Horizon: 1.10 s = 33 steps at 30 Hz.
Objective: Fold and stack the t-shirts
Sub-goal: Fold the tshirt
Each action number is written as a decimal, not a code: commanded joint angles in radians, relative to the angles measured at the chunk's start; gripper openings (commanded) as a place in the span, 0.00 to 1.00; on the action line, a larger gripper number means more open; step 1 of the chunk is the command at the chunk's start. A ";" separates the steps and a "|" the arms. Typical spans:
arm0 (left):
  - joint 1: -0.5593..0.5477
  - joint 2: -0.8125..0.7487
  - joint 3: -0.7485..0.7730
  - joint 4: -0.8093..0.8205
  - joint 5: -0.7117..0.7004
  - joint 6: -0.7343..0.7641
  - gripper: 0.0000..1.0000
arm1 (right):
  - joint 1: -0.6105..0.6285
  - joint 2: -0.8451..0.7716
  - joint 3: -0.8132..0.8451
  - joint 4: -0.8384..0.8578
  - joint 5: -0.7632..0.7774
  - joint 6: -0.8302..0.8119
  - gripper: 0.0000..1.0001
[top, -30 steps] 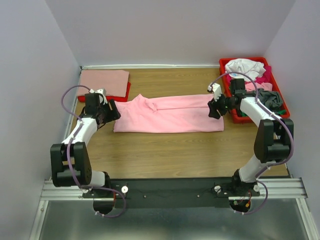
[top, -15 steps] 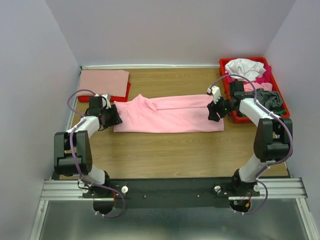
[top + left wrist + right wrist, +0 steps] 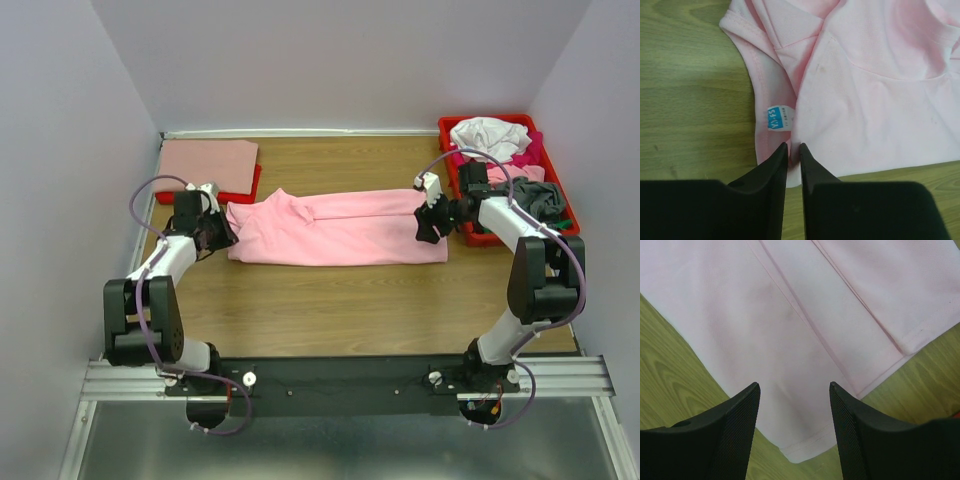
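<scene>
A light pink t-shirt lies folded into a long band across the middle of the table, neck end to the left. My left gripper is at that neck end. In the left wrist view its jaws are closed to a thin gap with the shirt's edge pinched between the tips, just below the small blue label. My right gripper hovers over the hem end. Its fingers stand open above the cloth with nothing between them.
A red tray at the back right holds a heap of t-shirts, white, magenta and grey. A folded salmon t-shirt lies at the back left on something red. Walls close in on both sides.
The left gripper's jaws have closed from wide apart to a thin gap on the shirt's neck edge, and the arm shifted slightly. The right arm has not moved.
</scene>
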 commanded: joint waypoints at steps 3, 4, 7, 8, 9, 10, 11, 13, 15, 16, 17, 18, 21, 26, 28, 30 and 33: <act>0.005 -0.087 -0.030 -0.062 0.034 -0.057 0.23 | 0.001 0.008 -0.001 -0.016 0.058 0.027 0.64; 0.005 -0.104 -0.038 -0.069 0.032 -0.063 0.23 | 0.001 0.005 -0.001 -0.015 0.066 0.033 0.64; 0.005 -0.126 -0.050 -0.084 0.037 -0.078 0.23 | 0.000 0.004 0.001 -0.009 0.081 0.066 0.64; 0.005 -0.139 -0.058 -0.084 0.041 -0.084 0.23 | 0.000 0.006 0.002 -0.006 0.101 0.077 0.64; 0.005 -0.144 -0.059 -0.089 0.043 -0.089 0.22 | 0.000 0.009 0.002 -0.001 0.113 0.085 0.64; 0.007 -0.150 -0.059 -0.092 0.054 -0.092 0.21 | 0.000 0.011 0.001 0.004 0.127 0.099 0.64; 0.005 -0.153 -0.061 -0.095 0.058 -0.094 0.21 | 0.000 0.012 -0.001 0.007 0.150 0.102 0.64; 0.005 -0.152 -0.061 -0.113 0.061 -0.098 0.15 | 0.000 0.014 -0.002 0.017 0.167 0.114 0.64; 0.005 -0.162 -0.061 -0.124 0.075 -0.098 0.10 | 0.000 0.018 -0.001 0.025 0.192 0.122 0.64; 0.005 -0.167 -0.061 -0.125 0.078 -0.098 0.07 | 0.000 0.020 0.001 0.027 0.199 0.128 0.64; 0.005 -0.179 -0.065 -0.127 0.078 -0.100 0.06 | 0.000 0.024 0.001 0.028 0.214 0.129 0.64; 0.005 -0.184 -0.067 -0.125 0.078 -0.100 0.06 | 0.000 0.026 -0.001 0.031 0.221 0.129 0.64; 0.005 -0.179 -0.059 -0.125 0.055 -0.094 0.06 | -0.002 0.024 -0.004 0.031 0.215 0.128 0.64; 0.007 -0.065 0.029 -0.099 -0.004 -0.075 0.36 | -0.003 0.021 -0.002 0.030 0.201 0.129 0.64; 0.005 -0.018 0.059 -0.101 -0.008 -0.069 0.38 | -0.003 0.023 -0.005 0.030 0.196 0.129 0.64; 0.005 0.031 0.091 -0.107 0.008 -0.051 0.41 | -0.003 0.027 -0.007 0.031 0.198 0.128 0.64; 0.005 0.046 0.109 -0.121 -0.041 -0.035 0.48 | -0.003 0.029 -0.007 0.030 0.199 0.126 0.64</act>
